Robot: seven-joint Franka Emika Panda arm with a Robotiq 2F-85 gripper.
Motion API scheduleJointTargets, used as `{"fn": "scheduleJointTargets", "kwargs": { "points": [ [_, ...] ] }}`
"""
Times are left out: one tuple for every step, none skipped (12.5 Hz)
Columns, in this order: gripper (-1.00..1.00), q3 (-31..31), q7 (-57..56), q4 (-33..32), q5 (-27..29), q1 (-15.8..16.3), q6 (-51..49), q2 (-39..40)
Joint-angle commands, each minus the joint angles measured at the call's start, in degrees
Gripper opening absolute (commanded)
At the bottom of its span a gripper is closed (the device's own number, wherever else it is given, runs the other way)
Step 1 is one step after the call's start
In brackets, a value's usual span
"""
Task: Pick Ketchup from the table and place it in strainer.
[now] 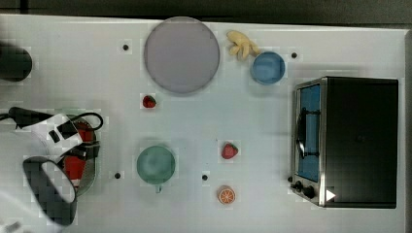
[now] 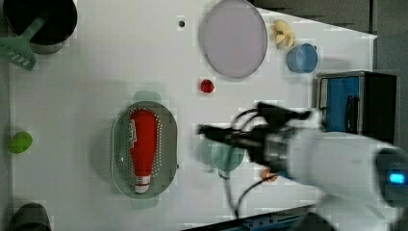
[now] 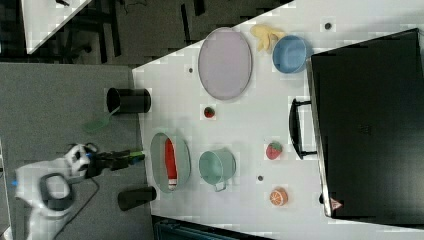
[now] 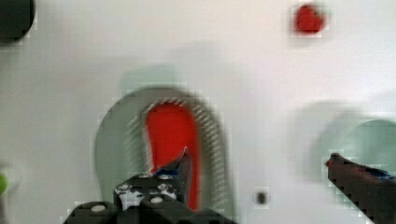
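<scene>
The ketchup (image 2: 143, 144) is a red bottle with a white cap. It lies lengthwise inside the pale green oval strainer (image 2: 118, 149), near the left view's left. The wrist view looks down on the ketchup (image 4: 170, 130) in the strainer (image 4: 112, 149). My gripper (image 4: 259, 156) is open there, its two fingers wide apart and nothing between them. In the left view my gripper (image 2: 204, 130) hangs above the table, to the right of the strainer. My arm (image 1: 58, 138) covers part of the ketchup (image 1: 75, 167) in the top view.
A green cup (image 2: 226, 156) stands right of the strainer, partly under my arm. Strawberries (image 1: 149, 101) (image 1: 230, 150), an orange slice (image 1: 226, 195), a grey plate (image 1: 181, 54), a blue bowl (image 1: 267, 68) and a toaster oven (image 1: 359, 141) lie across the table.
</scene>
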Motion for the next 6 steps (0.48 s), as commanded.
{"fn": "scheduleJointTargets", "kwargs": {
  "points": [
    [1.0,-5.07,1.5,4.28,4.5,-4.87,-9.54,-2.98],
    [1.0,-7.54,0.99,5.88,6.19,-5.46,-12.31,-4.2],
    [1.0,-10.39,0.48,7.34,7.02,-5.88,-14.81,-5.21],
    [1.0,-13.38,-0.85,8.58,7.07,-5.99,-17.0,-6.09],
    [1.0,-16.53,-2.69,9.53,7.07,-6.06,-19.15,-6.88],
    [1.0,-19.61,-4.92,10.33,7.07,-6.13,-20.88,-7.54]
  ]
}}
